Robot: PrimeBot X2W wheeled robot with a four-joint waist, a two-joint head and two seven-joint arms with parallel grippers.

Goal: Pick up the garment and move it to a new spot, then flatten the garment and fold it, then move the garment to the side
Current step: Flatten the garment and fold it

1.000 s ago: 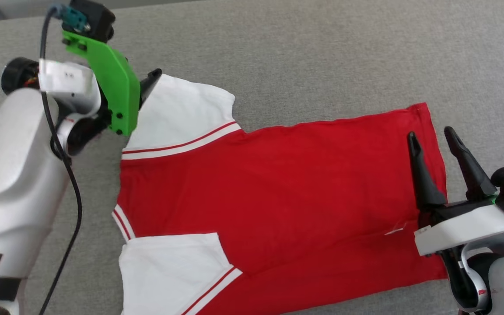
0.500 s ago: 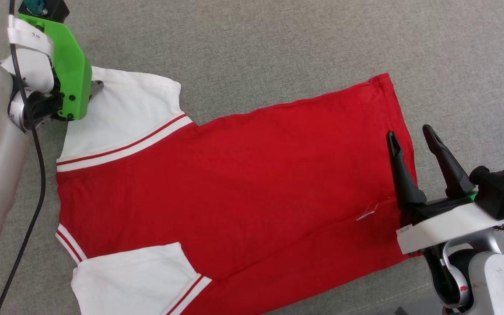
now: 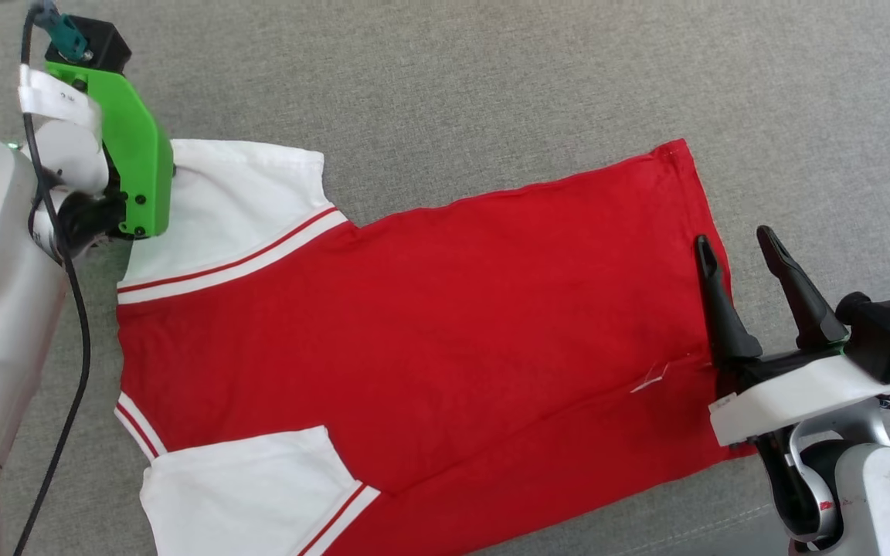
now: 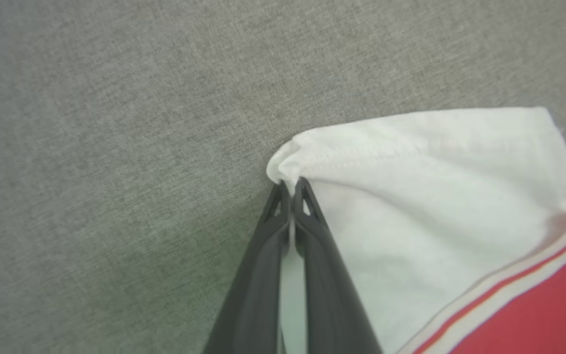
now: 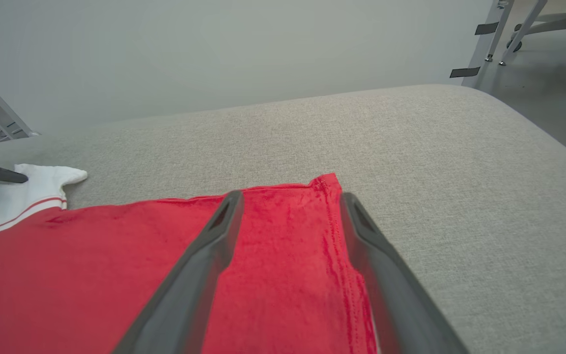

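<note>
Fabric surface (image 5: 460, 172) under garment (image 5: 91, 275); wall (image 5: 214, 49) behind

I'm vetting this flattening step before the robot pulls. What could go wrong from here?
The left gripper pinches only a corner of the sleeve; a tug may slip it free. The right gripper is open over the hem, so pulling could drag the whole garment instead of stretching it.

Left pincer (image 4: 291, 189) is pinched closed on the garment (image 4: 435, 196), while right pincer (image 3: 735, 239) has its fingers spread apart.
</note>
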